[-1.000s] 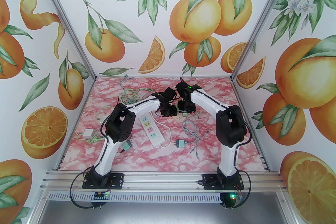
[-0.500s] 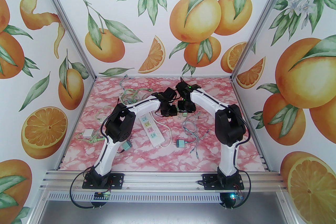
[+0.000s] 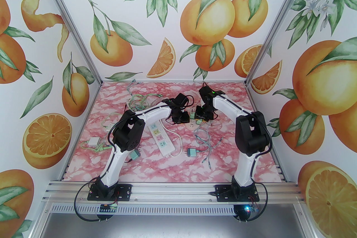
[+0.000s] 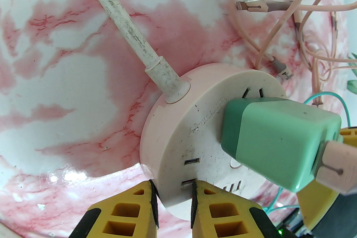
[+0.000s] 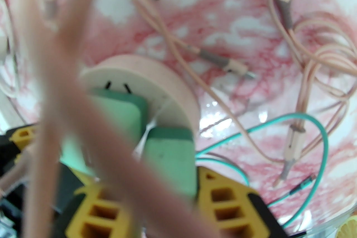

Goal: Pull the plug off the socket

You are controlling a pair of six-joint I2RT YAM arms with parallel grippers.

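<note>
Currently left gripper point(image 4: 173, 189) clamps narrowly on the rim of the round pink socket point(image 4: 195, 125), as before; a second plug point(image 4: 279, 142) stands on its face. Right arm point(image 3: 226, 107) has shifted rightward; right gripper point(image 5: 145, 181) holds the green plug point(image 5: 167, 158) still seated on the socket. A blurred pink cable point(image 5: 55, 64) crosses the right wrist view

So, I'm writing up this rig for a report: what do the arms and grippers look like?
The left arm and right arm have white shells, bulky black joints, black base plates and thin black cables running along them. The left gripper and right gripper have yellow fingers with square cut-outs and black inner pads.
</note>
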